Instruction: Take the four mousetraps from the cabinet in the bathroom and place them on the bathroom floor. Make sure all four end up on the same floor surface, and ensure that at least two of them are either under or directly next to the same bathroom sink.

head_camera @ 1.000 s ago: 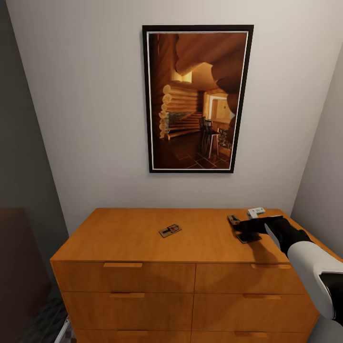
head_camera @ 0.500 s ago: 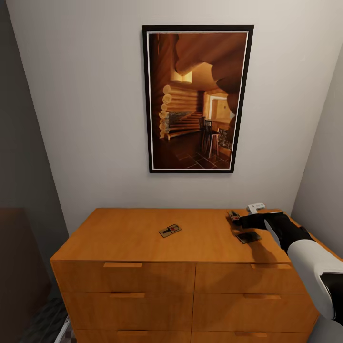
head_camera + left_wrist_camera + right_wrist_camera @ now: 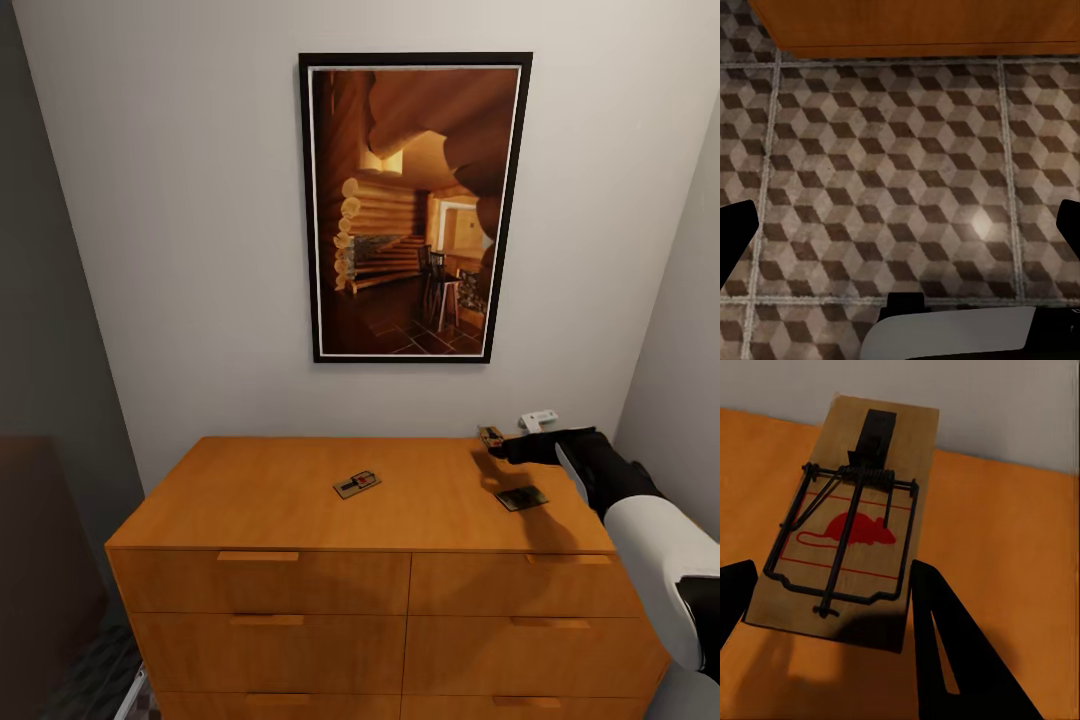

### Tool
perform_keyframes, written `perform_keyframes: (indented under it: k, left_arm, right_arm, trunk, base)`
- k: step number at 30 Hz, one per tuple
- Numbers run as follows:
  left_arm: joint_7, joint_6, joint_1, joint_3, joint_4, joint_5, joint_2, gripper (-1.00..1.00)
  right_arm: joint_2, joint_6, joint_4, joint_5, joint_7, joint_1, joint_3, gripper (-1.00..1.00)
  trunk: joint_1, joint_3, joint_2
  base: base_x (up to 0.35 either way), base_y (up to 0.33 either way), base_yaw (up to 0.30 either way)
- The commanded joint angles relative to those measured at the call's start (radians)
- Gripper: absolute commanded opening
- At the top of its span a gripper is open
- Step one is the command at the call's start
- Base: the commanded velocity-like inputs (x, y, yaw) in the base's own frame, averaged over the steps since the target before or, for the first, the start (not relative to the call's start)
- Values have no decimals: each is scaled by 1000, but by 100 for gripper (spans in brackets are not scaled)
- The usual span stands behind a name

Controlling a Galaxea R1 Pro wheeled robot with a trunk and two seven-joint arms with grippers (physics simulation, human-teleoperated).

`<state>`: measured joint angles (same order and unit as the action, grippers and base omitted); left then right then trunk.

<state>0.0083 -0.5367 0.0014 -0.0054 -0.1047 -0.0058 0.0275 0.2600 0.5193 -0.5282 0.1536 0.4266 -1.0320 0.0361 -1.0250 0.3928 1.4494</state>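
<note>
My right pincer (image 3: 512, 447) is clamped on a mousetrap (image 3: 844, 536) above the cabinet's (image 3: 400, 520) back right corner (thin edge grip); it could slip out.

Cabinet (image 3: 300, 500): orange-brown wood, smooth satin finish, faint grain.
Mousetrap held in right hand (image 3: 851, 532): pale matt wood plate printed with a red mouse, thin dark metal wire spring and bar.
Right hand (image 3: 505, 447): black, matt.
Bathroom floor (image 3: 892, 172): tiles with cube print, slight sheen, pale grout.
Picture frame (image 3: 306, 200): black, glossy.
</note>
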Motion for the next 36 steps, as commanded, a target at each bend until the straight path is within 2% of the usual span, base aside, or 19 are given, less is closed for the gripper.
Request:
perform_keyframes:
  k: [1,5,11,25,36]
  left_arm:
    - [1,-2,0,-1,-1,-1,0,100]
    - [1,-2,0,-1,-1,-1,0,100]
    - [1,-2,0,-1,-1,-1,0,100]
    - [1,-1,0,-1,-1,0,0,100]
    - [0,-2,0,-1,0,0,0,100]
  right_arm:
    - [1,13,-11,8,8,0,2,-100]
    - [1,68,-83,8,8,0,2,-100]
    - [1,121,-123,8,8,0,2,-100]
    - [1,131,-131,8,8,0,2,-100]
    - [1,131,-131,8,7,0,4,-100]
  trunk:
    - [0,1,1]
    - [0,1,1]
    - [0,1,1]
    - [0,1,1]
    - [0,1,1]
  base:
    - [0,0,0]
    - [0,0,0]
    - [0,0,0]
    - [-9,5,0]
    - [-218,148,0]
